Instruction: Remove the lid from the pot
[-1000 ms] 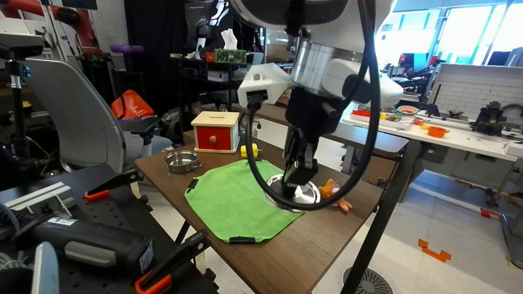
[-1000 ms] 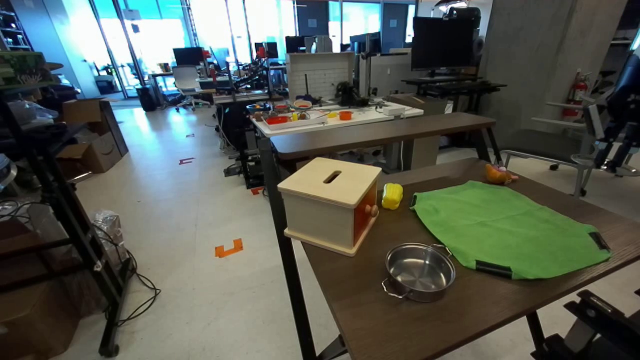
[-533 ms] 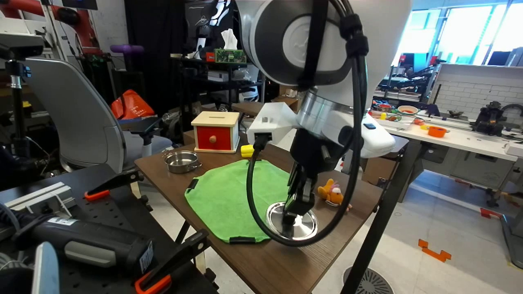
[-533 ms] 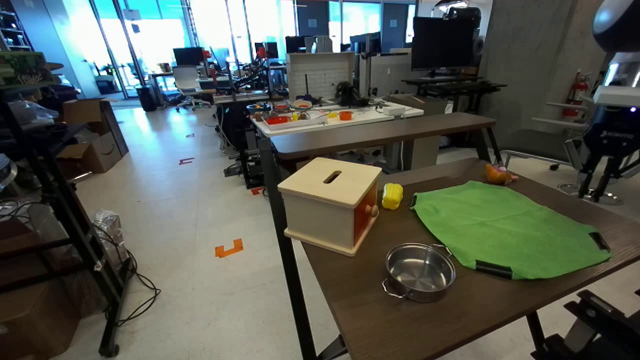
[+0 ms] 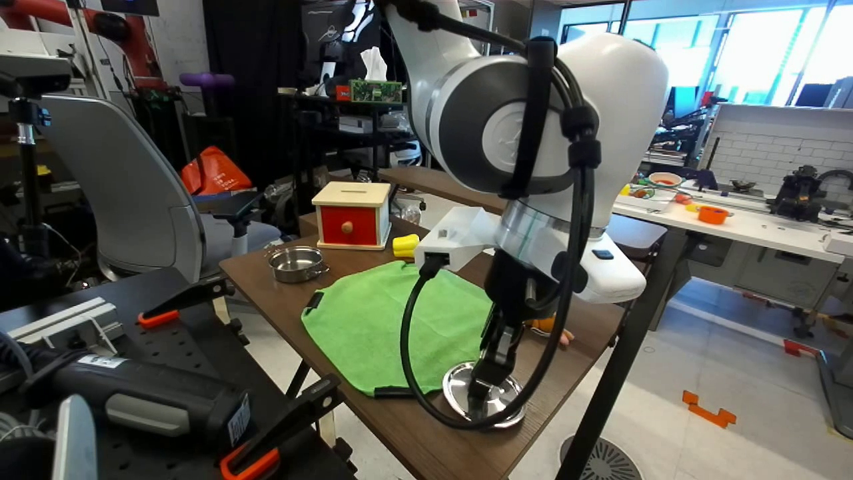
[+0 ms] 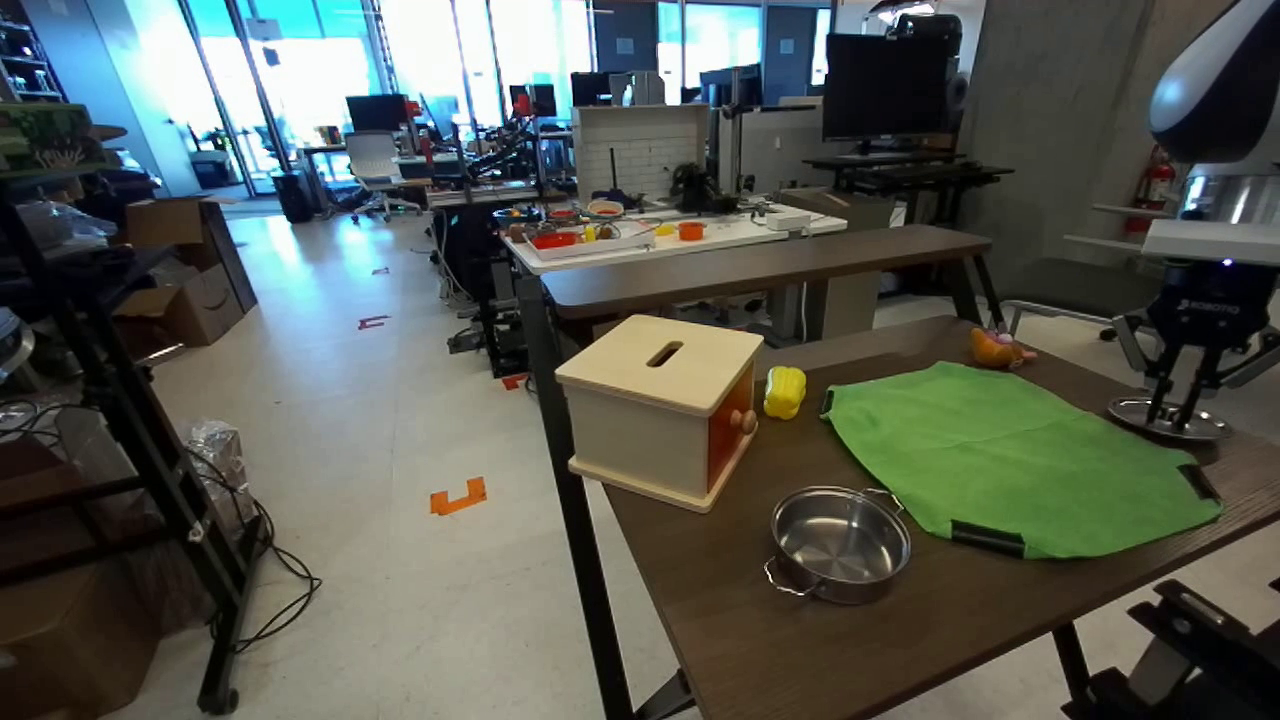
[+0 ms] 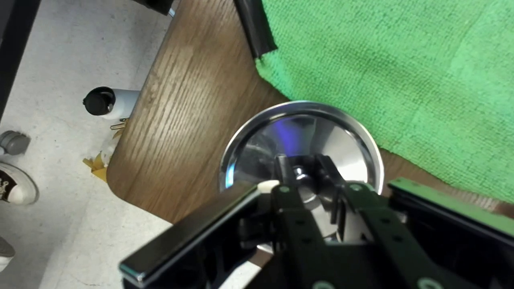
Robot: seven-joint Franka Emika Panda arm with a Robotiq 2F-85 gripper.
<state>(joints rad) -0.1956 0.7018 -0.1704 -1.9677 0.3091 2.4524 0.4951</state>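
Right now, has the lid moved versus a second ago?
Yes. In an exterior view, the lid has moved down the picture, judged against the unmoved green cloth: from over its right edge to its lower right edge.

On the worktop (image 6: 950, 640), I count one pot (image 6: 840, 545) with two handles (image 6: 797, 592), one box (image 6: 655, 405), one green cloth (image 6: 1020, 460), one yellow toy (image 6: 785, 392), one orange toy (image 6: 996, 349); also one lid (image 7: 297, 134) and two fingers (image 7: 291, 204).

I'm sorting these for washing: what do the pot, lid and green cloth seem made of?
Pot: shiny metal, perhaps stainless steel, by its reflections. Lid: apparently polished metal, by its bright highlights. Green cloth: matte textile, possibly microfibre, by its nubby weave.
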